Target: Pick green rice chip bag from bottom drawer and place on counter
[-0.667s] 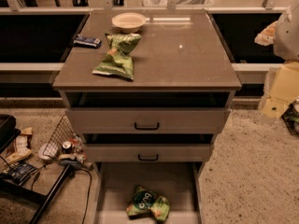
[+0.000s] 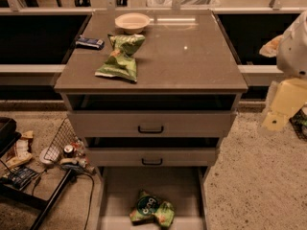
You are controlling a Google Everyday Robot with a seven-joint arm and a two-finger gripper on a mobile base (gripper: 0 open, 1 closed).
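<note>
The green rice chip bag (image 2: 151,210) lies crumpled on the pale floor of the open bottom drawer (image 2: 115,195), near its front, dark round logo facing up. The counter (image 2: 192,56) is the grey-brown top slab of the cabinet. My gripper (image 2: 280,110) shows as a pale yellowish part under a white arm segment at the right edge. It hangs beside the cabinet above the height of the counter, well above and to the right of the bag.
On the counter lie a paler green twisted bag (image 2: 121,59), a white bowl (image 2: 132,21) and a dark blue packet (image 2: 89,42). The two upper drawers (image 2: 151,123) stand slightly open. A wire basket (image 2: 62,140), cans and cables clutter the floor at left.
The arm at the right edge has dropped slightly. The bag, drawers and counter items have not moved.
</note>
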